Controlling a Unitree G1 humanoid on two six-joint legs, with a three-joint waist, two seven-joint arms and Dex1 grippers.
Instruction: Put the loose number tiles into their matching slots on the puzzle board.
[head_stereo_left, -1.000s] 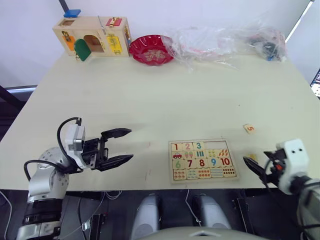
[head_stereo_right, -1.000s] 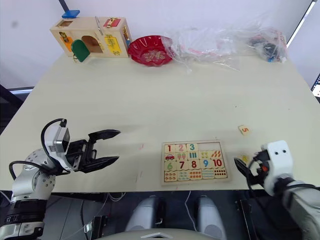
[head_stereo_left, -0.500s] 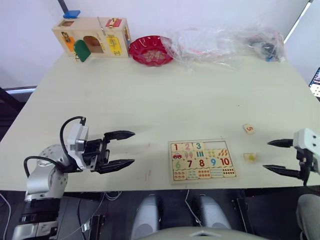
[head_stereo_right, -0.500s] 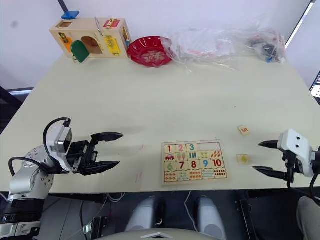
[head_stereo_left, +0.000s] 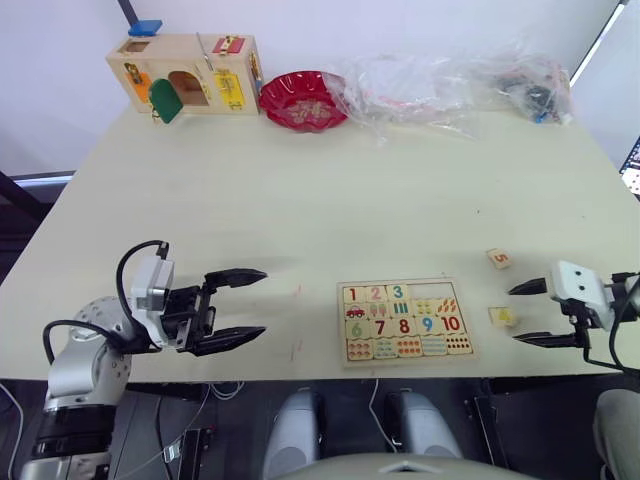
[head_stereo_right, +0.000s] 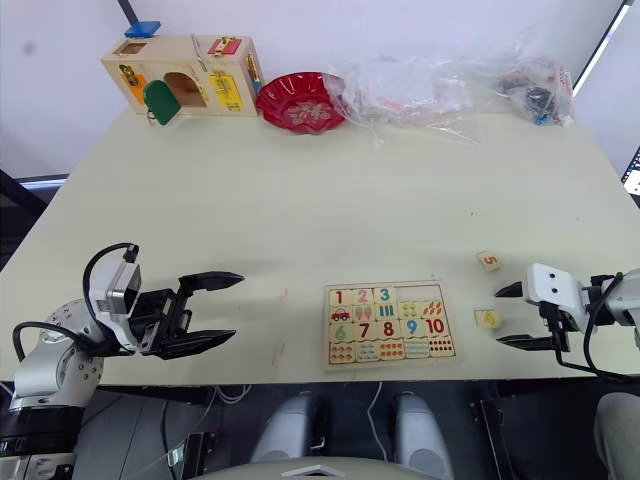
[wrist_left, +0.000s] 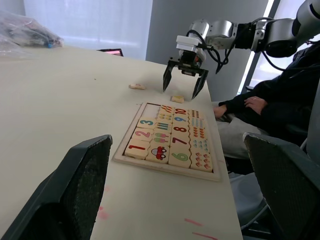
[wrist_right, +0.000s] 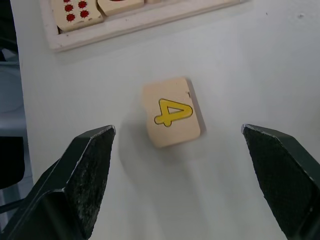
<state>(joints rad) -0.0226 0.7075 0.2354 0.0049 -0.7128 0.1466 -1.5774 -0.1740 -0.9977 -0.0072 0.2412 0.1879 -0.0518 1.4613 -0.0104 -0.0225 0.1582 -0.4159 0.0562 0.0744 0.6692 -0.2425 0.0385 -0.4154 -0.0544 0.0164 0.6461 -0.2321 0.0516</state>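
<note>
Right gripper (head_stereo_left: 527, 313) is wide open, holding nothing, fingers spread either side of the loose 4 tile (head_stereo_left: 503, 317) without touching it; right wrist view shows the 4 tile (wrist_right: 171, 111) flat on the table, yellow digit up, centred in the gap between the 2 fingers (wrist_right: 87, 175) and slightly skewed. That tile sits just off the right edge of the puzzle board (head_stereo_left: 405, 321), apart from the frame. The 5 tile (head_stereo_left: 498, 258) lies farther back on the table, near the 4 tile but not touching it, also right of the board. Board is flat near the front edge of the table (head_stereo_left: 300, 200), between the 2 arms. Top row has tiles 1, 2, 3 seated; the 2 slots (head_stereo_left: 431, 292) to the right of the 3 are bare. Rows below carry the picture pieces, 6-10 and the counting dots, all seated as far as I can tell. Left gripper (head_stereo_left: 245, 307) is open too, empty, hanging over bare table well to the left of the board, fingers pointing toward it. Left wrist view looks along the board at the right gripper (wrist_left: 183, 82) standing over the 4 tile, with a seated person (wrist_left: 270, 107) behind it. Back of table: wooden latch box (head_stereo_left: 186, 72), red bowl (head_stereo_left: 302, 99), crumpled clear plastic bags (head_stereo_left: 450, 85).
</note>
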